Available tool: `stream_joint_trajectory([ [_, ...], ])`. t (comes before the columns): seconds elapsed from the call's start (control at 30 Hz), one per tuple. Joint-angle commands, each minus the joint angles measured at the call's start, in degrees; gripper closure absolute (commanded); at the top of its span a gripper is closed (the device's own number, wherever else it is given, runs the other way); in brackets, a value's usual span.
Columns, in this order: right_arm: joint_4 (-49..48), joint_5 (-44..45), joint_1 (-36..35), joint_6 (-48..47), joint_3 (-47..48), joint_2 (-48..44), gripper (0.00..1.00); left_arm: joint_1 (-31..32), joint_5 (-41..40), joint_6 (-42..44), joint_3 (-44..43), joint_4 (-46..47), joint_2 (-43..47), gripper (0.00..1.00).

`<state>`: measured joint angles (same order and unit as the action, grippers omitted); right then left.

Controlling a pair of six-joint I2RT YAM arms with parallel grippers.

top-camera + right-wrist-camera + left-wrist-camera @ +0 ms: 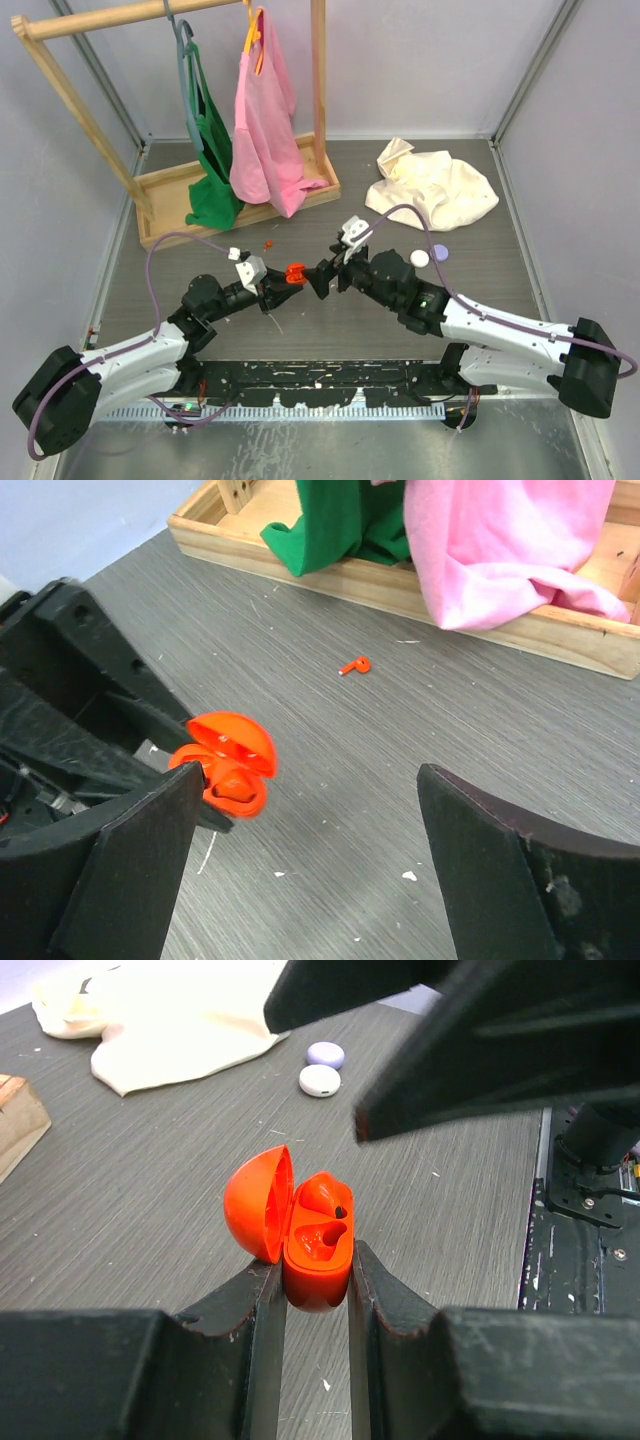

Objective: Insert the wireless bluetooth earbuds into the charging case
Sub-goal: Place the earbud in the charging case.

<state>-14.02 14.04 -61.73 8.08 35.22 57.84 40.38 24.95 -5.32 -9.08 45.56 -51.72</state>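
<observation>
My left gripper (316, 1265) is shut on the base of a red charging case (318, 1250), holding it above the table with its lid (256, 1200) swung open. A red earbud (322, 1198) with a dark spot lies in the case's far socket; the near socket shows bare. My right gripper (310, 780) is open wide just to the right of the case (225, 765), with nothing between its fingers. A second red earbud (354, 665) lies loose on the table beyond the grippers, also visible from above as a small red earbud (268, 244).
A white round case (419, 258) and a lilac one (439, 253) sit on the table behind my right arm. A cream cloth (430, 185) lies at the back right. A wooden rack (240, 205) with green and pink garments stands at the back left.
</observation>
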Motion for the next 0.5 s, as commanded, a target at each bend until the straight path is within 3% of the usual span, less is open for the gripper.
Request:
stream_joint_trajectory([
  [0.0,0.85,-16.51,6.75,0.84,1.5,-2.48,0.08,-0.16,-1.13,-0.43,-0.41,3.28,0.05,1.0],
  [0.47,-17.96,-47.0,19.39,-0.35,-9.15,-4.42,0.15,-0.16,5.07,-3.09,-1.78,5.19,0.83,0.99],
])
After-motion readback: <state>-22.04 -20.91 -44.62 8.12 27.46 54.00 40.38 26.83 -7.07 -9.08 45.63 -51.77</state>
